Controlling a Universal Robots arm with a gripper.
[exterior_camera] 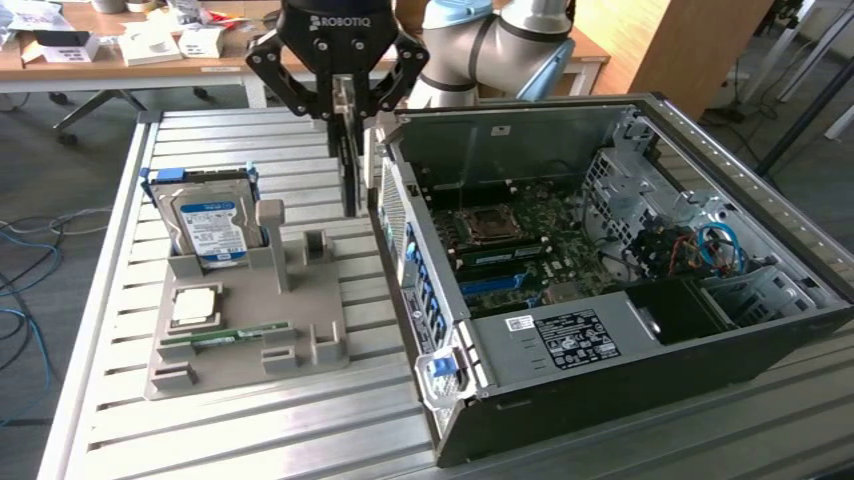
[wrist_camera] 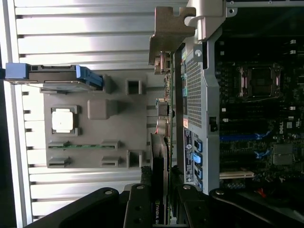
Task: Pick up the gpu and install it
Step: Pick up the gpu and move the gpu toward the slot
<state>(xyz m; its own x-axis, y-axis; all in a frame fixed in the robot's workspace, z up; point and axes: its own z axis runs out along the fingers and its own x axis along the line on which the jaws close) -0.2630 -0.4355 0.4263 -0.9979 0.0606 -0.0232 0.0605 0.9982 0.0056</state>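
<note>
While you watch exterior view: gripper (exterior_camera: pixel 344 108) clenched on gpu (exterior_camera: pixel 350 170). Card held in air above table (exterior_camera: pixel 107 440), between grey fixture tray (exterior_camera: pixel 234 370) and rear panel of open PC case (exterior_camera: pixel 561 400), just beside the panel. Gpu long axis vertical: gripped end up, dark end pointing down, board edge-on to you. Count: one gpu, one hard drive (exterior_camera: pixel 214 225) upright at tray corner toward arm, one CPU (exterior_camera: pixel 196 305), one green RAM stick (exterior_camera: pixel 227 335), one case. Gpu not yet seated in motherboard (exterior_camera: pixel 514 240).
</note>
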